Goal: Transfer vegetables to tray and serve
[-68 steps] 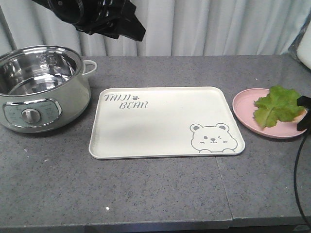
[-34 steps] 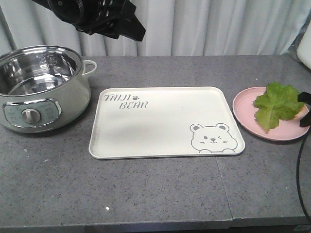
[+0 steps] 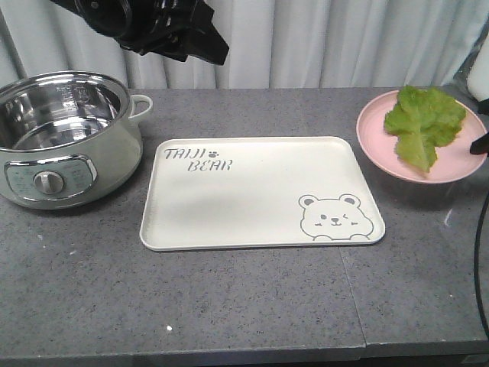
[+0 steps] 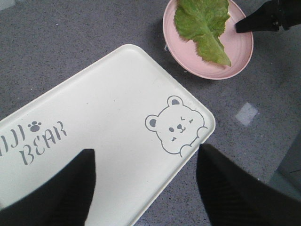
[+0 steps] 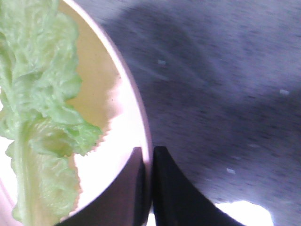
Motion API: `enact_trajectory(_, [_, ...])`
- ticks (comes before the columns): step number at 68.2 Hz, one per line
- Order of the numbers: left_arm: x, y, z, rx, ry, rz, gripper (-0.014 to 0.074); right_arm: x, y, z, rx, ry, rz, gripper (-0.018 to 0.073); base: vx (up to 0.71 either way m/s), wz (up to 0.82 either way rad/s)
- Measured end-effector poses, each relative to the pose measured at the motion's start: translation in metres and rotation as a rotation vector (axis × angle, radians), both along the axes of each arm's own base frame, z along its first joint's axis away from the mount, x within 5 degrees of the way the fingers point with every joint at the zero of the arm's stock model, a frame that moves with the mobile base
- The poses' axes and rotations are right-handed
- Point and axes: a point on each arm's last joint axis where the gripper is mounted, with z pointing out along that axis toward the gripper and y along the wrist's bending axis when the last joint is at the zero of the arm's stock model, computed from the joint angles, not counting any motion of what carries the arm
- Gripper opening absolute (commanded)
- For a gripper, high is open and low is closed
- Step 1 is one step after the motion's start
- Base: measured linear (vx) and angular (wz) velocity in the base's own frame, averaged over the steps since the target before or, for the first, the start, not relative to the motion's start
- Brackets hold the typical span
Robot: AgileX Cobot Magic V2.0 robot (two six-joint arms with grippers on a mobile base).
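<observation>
**Grey speckled tabletop (image 3: 252,306), mostly open ground**

A cream-white rectangular tray (image 3: 252,191) with a raised rim lies flat in the middle, its surface bare. There is free tabletop along its near long edge and beyond its far edge.

Near the tabletop's right edge, a round pink plate (image 3: 376,130) sits tilted, with a shadow under its near side. The bright green ruffled lettuce leaf (image 3: 422,122) lies on this plate, not on the tray.

The right gripper (image 5: 150,155) has its black fingers (image 5: 174,188) pinched together on the plate's rim, one inside and one outside. The left gripper (image 4: 146,155) hangs high over the tray's far edge, fingers spread wide with nothing between them.

Left of the tray, across a narrow gap, stands a steel-lined pale green electric pot (image 3: 69,145). Its white handle (image 3: 141,103) points toward the tray's far-left corner without touching it.

A black cable (image 3: 477,260) drops along the right edge, below the plate. A pale pleated curtain (image 3: 344,38) closes off the far side.
</observation>
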Motion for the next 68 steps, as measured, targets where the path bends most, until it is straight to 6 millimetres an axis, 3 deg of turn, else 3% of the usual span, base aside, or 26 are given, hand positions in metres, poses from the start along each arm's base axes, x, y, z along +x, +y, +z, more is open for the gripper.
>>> enact_trajectory(11, [0.000, 0.000, 0.000, 0.000, 0.000, 0.000, 0.0440, 0.011, 0.028, 0.006, 0.078, -0.073, 0.078, -0.0004, 0.00, 0.00])
enact_trajectory(32, [0.000, 0.000, 0.000, 0.000, 0.000, 0.000, 0.0440, 0.033, 0.155, 0.001, 0.063, -0.117, 0.382, -0.0001, 0.00, 0.00])
enact_trajectory(45, [0.000, 0.000, 0.000, 0.000, 0.000, 0.000, 0.0440, 0.038, 0.214, -0.031, -0.026, -0.070, 0.523, 0.0033, 0.00, 0.00])
enact_trajectory(56, [0.000, 0.000, 0.000, 0.000, 0.000, 0.000, 0.0440, 0.038, 0.237, -0.053, -0.131, -0.039, 0.606, 0.0171, 0.00, 0.00])
enact_trajectory(68, [0.000, 0.000, 0.000, 0.000, 0.000, 0.000, 0.0440, 0.039, 0.238, -0.053, -0.156, -0.053, 0.604, 0.0442, 0.00, 0.00])
